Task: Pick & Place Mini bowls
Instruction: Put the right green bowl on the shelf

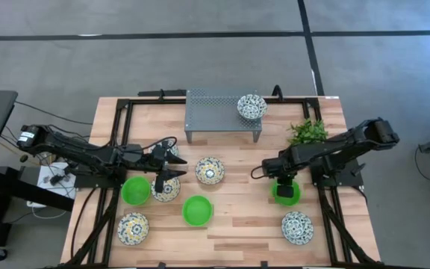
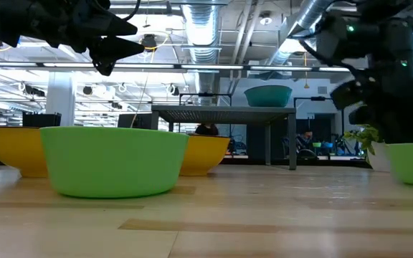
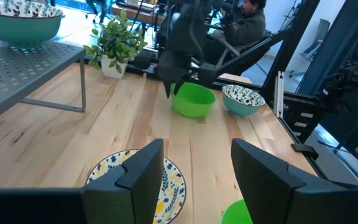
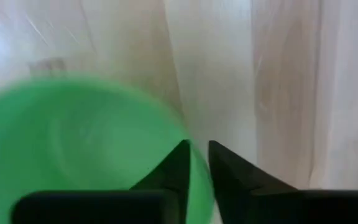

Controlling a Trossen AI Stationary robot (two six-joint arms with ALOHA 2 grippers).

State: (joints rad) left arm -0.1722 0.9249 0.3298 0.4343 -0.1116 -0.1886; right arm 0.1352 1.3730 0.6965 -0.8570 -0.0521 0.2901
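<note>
the right gripper [image 4: 194,163] pinches the rim of the plain green plastic mini bowl [image 1: 285,193]; lift straight up, keeping the rim clamped. the left gripper [image 3: 194,174] hangs spread over the table.

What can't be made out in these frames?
- Right claw: it pinches the green bowl's rim; right wrist view too blurred to show whether the bowl is lifted.
- High view: that bowl is half hidden by the arm.
- Rack bowl: low view hides its pattern.
- Left claw: open, holding nothing.
</note>
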